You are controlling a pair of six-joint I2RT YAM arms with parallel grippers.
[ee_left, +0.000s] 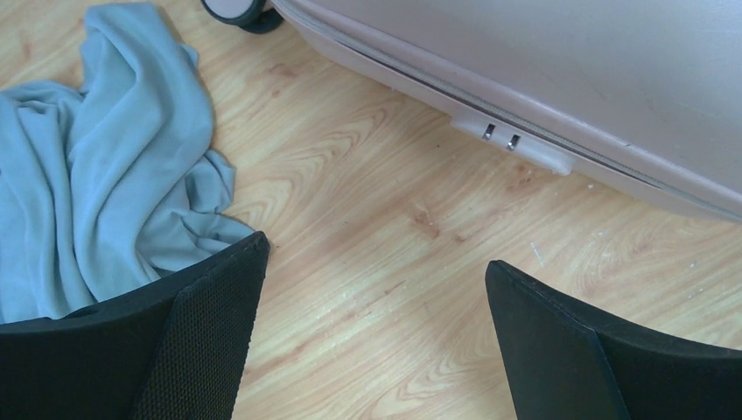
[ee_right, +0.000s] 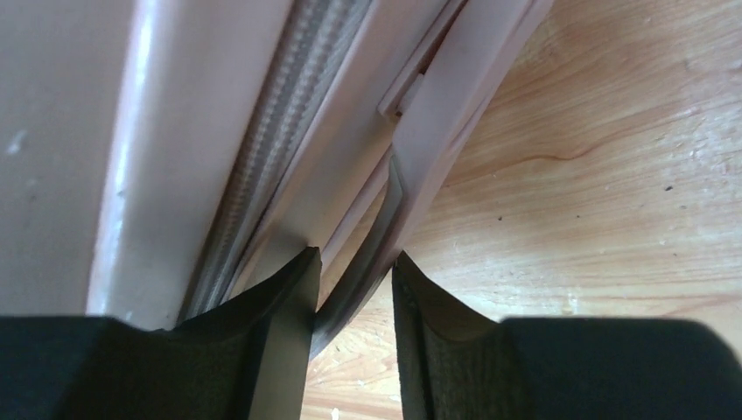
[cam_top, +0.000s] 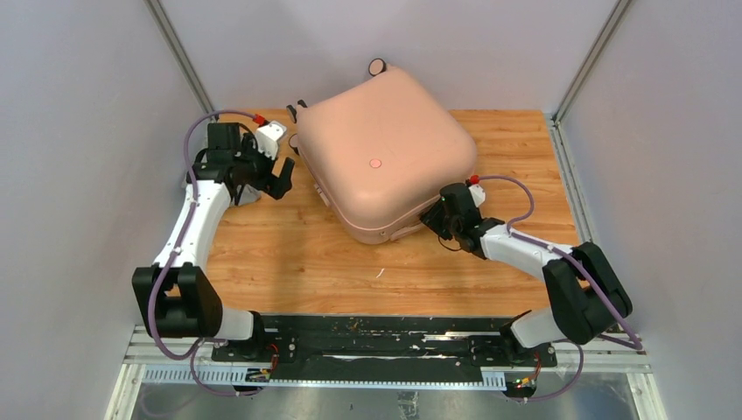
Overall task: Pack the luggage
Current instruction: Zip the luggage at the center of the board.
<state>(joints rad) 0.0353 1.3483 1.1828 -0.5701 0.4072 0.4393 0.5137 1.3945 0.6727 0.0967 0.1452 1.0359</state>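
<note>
The luggage (cam_top: 385, 149) is a large pale pink hard-shell suitcase lying closed on the wooden table, turned at an angle. My right gripper (cam_top: 433, 215) is at its near right edge. In the right wrist view its jaws (ee_right: 354, 258) stand narrow around a thin handle strip (ee_right: 385, 219) on the luggage's side (ee_right: 175, 131), and both tips touch the strip. My left gripper (cam_top: 280, 178) hangs left of the luggage. Its jaws (ee_left: 376, 254) are wide open over bare wood, with the luggage's side (ee_left: 612, 79) beyond them.
A crumpled light blue cloth (ee_left: 114, 157) lies on the table beside my left gripper's left finger. A black wheel (ee_left: 236, 10) of the luggage shows near it, and another wheel (cam_top: 377, 66) at the far corner. Grey walls enclose the table (cam_top: 289, 254).
</note>
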